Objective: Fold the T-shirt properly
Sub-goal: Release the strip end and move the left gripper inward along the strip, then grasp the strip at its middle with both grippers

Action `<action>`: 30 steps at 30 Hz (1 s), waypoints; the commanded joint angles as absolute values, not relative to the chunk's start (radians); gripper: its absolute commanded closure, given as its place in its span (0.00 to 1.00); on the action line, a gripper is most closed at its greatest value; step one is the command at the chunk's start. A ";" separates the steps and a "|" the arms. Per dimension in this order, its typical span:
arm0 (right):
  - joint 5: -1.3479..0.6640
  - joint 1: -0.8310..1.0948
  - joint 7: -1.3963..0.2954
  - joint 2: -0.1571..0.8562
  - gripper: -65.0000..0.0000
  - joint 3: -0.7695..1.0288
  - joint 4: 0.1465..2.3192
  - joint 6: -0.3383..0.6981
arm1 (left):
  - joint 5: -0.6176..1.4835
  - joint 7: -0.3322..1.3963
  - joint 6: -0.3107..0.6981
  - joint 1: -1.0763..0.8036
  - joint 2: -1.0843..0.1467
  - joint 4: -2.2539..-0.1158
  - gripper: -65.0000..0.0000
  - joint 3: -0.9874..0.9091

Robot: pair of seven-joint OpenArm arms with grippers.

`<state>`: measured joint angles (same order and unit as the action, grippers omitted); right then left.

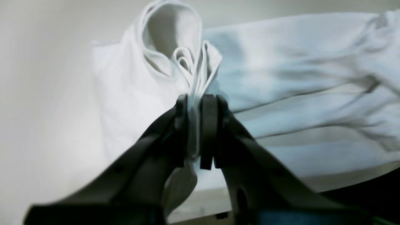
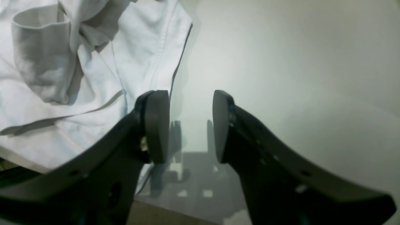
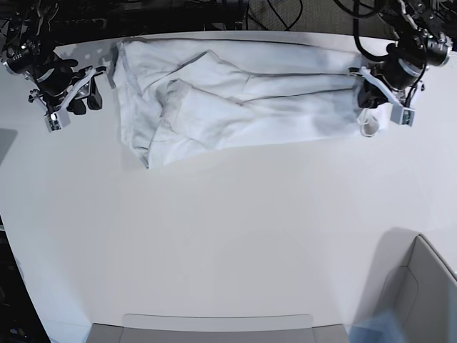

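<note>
The white T-shirt (image 3: pixel 235 100) lies stretched and wrinkled along the far side of the table, bunched thicker at its left end. My left gripper (image 1: pixel 195 104) is shut on a gathered bundle of the T-shirt (image 1: pixel 297 78) at its right end, with folds of cloth standing up between the pads. In the base view this left gripper (image 3: pixel 368 103) sits at the cloth's right tip. My right gripper (image 2: pixel 190 125) is open with only bare tabletop between its fingers, just beside the T-shirt's (image 2: pixel 93 62) edge. In the base view the right gripper (image 3: pixel 82 100) hangs left of the shirt.
The white table (image 3: pixel 228 229) stretches toward the near side. A grey bin (image 3: pixel 421 286) stands at the near right corner, and a flat grey tray edge (image 3: pixel 214 325) runs along the front. Dark cables lie behind the table's far edge.
</note>
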<state>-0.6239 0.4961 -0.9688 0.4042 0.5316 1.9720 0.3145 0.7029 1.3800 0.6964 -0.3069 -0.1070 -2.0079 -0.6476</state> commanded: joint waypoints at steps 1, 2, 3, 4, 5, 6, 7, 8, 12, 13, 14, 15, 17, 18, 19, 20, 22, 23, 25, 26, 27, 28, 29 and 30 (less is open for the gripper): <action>-0.636 0.492 -0.949 0.417 0.64 0.536 1.991 0.318 | 0.717 1.363 0.698 -0.302 -0.093 -2.031 1.00 -0.628; -0.636 0.492 -0.949 0.417 0.64 0.536 1.991 0.318 | 0.717 1.363 0.698 -0.300 -0.073 -2.031 1.00 -0.607; -0.636 0.492 -0.949 0.417 0.64 0.536 1.991 0.318 | 0.717 1.362 0.698 -0.300 -0.059 -2.032 1.00 -0.591; -0.636 0.492 -0.949 0.417 0.64 0.536 1.991 0.318 | 0.717 1.362 0.698 -0.298 -0.044 -2.032 1.00 -0.579; -0.636 0.492 -0.949 0.417 0.64 0.536 1.991 0.318 | 0.717 1.362 0.698 -0.298 -0.027 -2.032 1.00 -0.568; -0.633 0.492 -0.949 0.417 0.64 0.536 1.991 0.318 | 0.717 1.362 0.698 -0.298 -0.010 -2.032 1.00 -0.558; -0.631 0.493 -0.949 0.417 0.64 0.536 1.991 0.318 | 0.717 1.360 0.698 -0.297 0.004 -2.032 1.00 -0.545; -0.631 0.493 -0.949 0.417 0.64 0.536 1.991 0.318 | 0.717 1.360 0.698 -0.297 0.018 -2.032 1.00 -0.533; -0.636 0.495 -0.949 0.417 0.64 0.536 1.991 0.318 | 0.717 1.320 0.698 -0.298 0.041 -2.031 1.00 -0.484; -0.636 0.495 -0.949 0.415 0.64 0.536 1.991 0.318 | 0.716 1.313 0.698 -0.298 0.042 -2.029 1.00 -0.472; -0.636 0.495 -0.949 0.407 0.64 0.536 1.991 0.318 | 0.716 1.307 0.698 -0.298 0.050 -2.028 1.00 -0.461; -0.634 0.495 -0.949 0.398 0.64 0.536 1.991 0.318 | 0.714 1.299 0.698 -0.298 0.054 -2.026 1.00 -0.456; -0.631 0.493 -0.949 0.389 0.64 0.536 1.991 0.318 | 0.714 1.287 0.698 -0.300 0.061 -2.025 1.00 -0.452; -0.633 0.495 -0.949 0.389 0.64 0.536 1.991 0.318 | 0.714 1.279 0.688 -0.300 0.061 -2.018 1.00 -0.444; -0.636 0.496 -0.949 0.389 0.64 0.536 1.991 0.318 | 0.711 1.271 0.671 -0.298 0.061 -2.011 1.00 -0.441; -0.636 0.498 -0.949 0.389 0.64 0.536 1.991 0.318 | 0.693 1.264 0.656 -0.298 0.061 -2.005 1.00 -0.440; -0.636 0.498 -0.949 0.389 0.64 0.536 1.991 0.318 | 0.644 1.256 0.641 -0.298 0.061 -2.005 1.00 -0.417; -0.636 0.498 -0.949 0.389 0.64 0.536 1.991 0.318 | 0.631 1.257 0.634 -0.298 0.061 -2.005 1.00 -0.403; -0.633 0.496 -0.949 0.389 0.64 0.536 1.991 0.318 | 0.624 1.264 0.627 -0.298 0.059 -2.005 0.99 -0.383; -0.631 0.496 -0.949 0.389 0.64 0.536 1.991 0.318 | 0.624 1.265 0.627 -0.300 0.059 -2.008 0.92 -0.378; -0.631 0.496 -0.949 0.389 0.64 0.536 1.991 0.318 | 0.624 1.267 0.627 -0.300 0.059 -2.009 0.83 -0.378; -0.631 0.495 -0.949 0.389 0.64 0.536 1.991 0.318 | 0.625 1.267 0.624 -0.300 0.061 -2.009 0.77 -0.377; -0.633 0.495 -0.949 0.389 0.64 0.536 1.991 0.318 | 0.627 1.268 0.616 -0.300 0.061 -2.011 0.72 -0.377; -0.633 0.495 -0.949 0.389 0.64 0.536 1.991 0.318 | 0.633 1.268 0.601 -0.300 0.061 -2.011 0.68 -0.375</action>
